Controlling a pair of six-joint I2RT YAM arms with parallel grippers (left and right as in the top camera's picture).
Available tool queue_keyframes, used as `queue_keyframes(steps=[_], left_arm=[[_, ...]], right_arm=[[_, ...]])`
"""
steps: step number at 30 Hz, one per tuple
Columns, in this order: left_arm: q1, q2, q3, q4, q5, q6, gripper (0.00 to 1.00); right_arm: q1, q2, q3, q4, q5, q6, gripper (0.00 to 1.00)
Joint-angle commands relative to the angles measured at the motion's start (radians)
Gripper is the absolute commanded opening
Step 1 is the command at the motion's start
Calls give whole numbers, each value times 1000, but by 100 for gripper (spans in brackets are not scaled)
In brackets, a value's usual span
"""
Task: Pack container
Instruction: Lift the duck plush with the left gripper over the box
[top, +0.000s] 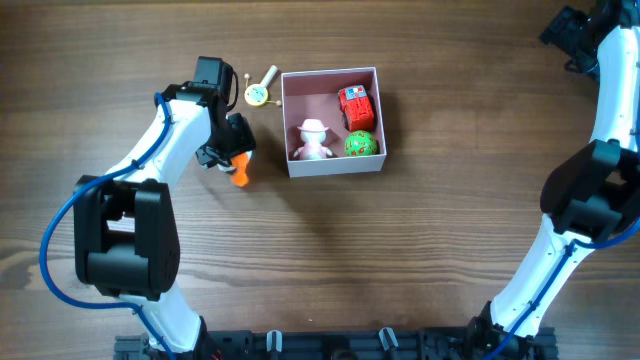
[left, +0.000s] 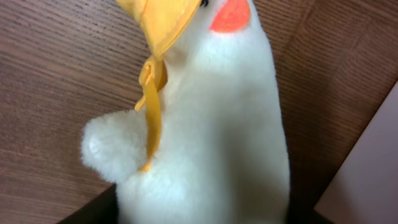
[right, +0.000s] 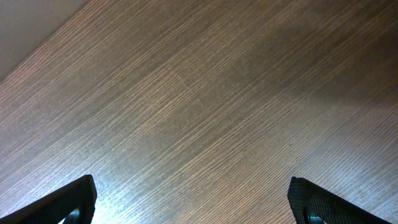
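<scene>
Overhead: three toys (top: 316, 140) in container (top: 331, 72), rattle (top: 260, 92) on desk (top: 420, 250) outside, left hand (top: 237, 165) closing on duck (left: 211, 137) beside it; right hand (right: 191, 183) apart.

Fuzzy plush toy (left: 205, 143), matt wood tbl (right: 186, 112)

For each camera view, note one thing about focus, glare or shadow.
Overhead: evenly lit and sharp, including the container. Left wrist: the white plush toy fills the frame and looks slightly soft because it is so close. Right wrist: bright glare on the table at lower left, dimmer toward upper right.
</scene>
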Motion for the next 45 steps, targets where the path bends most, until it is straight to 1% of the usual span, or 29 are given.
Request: queue_keyframes(steps=[1,4,5,7,9,12,17,20,23,26,28,32,36,38,39,41,42,45], left_arm=[[6,6,16,-1,-13,11,49],[8,2,25,-6,-12,11,45],[8,1,36,-16,-12,11,42],[8,-3,72,-43,-12,11,33],[8,-8,124,-77,-13,11,30],[8,-13,227,-137,-10,31,30],[-13,-18,492,-265,11,99,31],[-50,-21,600,-291,22,116,31],[-102,-23,637,-271,44,116,34],[-159,-19,635,-236,85,116,34],[-196,-15,635,-216,85,116,35],[-253,-11,633,-182,64,116,43],[-267,-5,628,-180,21,116,46],[-266,6,628,-182,22,116,51],[-266,13,628,-185,22,116,61],[-266,26,628,-185,26,116,93],[-266,32,628,-185,26,116,98],[-266,45,628,-183,29,116,100]], right_arm=[[1,8,1,2,-5,4,100],[1,8,1,2,-5,4,100],[1,8,1,2,-5,4,100],[1,8,1,2,-5,4,100],[1,8,1,2,-5,3,100],[1,8,1,2,-5,4,100],[1,8,1,2,-5,4,100],[1,8,1,2,-5,4,100],[1,8,1,2,-5,4,100],[1,8,1,2,-5,4,100],[1,8,1,2,-5,4,100],[1,8,1,2,-5,4,100],[1,8,1,2,-5,3,100],[1,8,1,2,-5,4,100],[1,8,1,2,-5,4,100],[1,8,1,2,-5,4,100],[1,8,1,2,-5,4,100],[1,8,1,2,-5,4,100]])
